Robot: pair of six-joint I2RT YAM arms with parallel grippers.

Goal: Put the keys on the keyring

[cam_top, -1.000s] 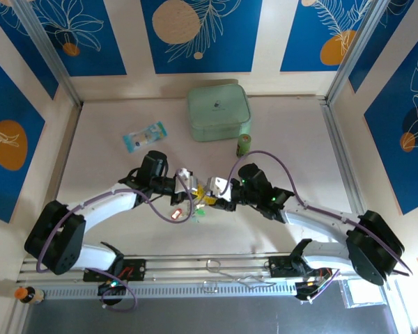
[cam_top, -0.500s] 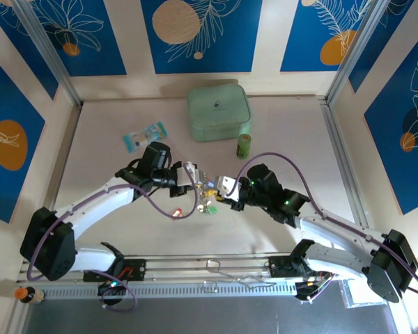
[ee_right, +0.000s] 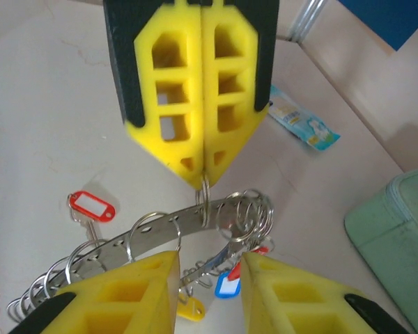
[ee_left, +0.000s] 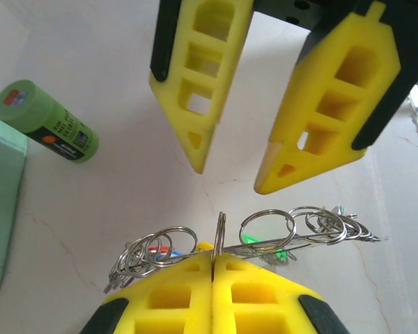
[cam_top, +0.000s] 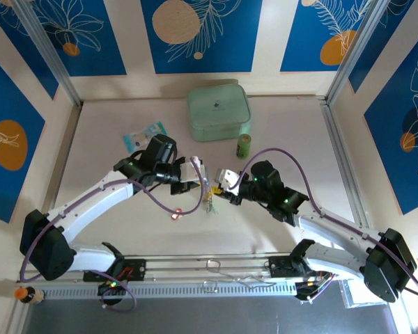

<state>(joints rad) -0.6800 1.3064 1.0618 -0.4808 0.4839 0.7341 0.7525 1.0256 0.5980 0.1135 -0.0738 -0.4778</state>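
Since the keyring (ee_left: pixel 265 235) is pinched at one thin edge by the closed left gripper (ee_left: pixel 214 259), it can be twisted or knocked free if the right gripper (ee_left: pixel 226 177), jaws apart just beside it, is closed off-centre. One red key (ee_right: pixel 92 207) is seen loose on the table (cam_top: pixel 299 139), on the near side of the keyring. Beyond the keyring a bottle (cam_top: pixel 244 145), a packet (cam_top: pixel 144 136) and a green case (cam_top: pixel 219 112) are set; blue-patterned walls (cam_top: pixel 198 35) are seen behind.
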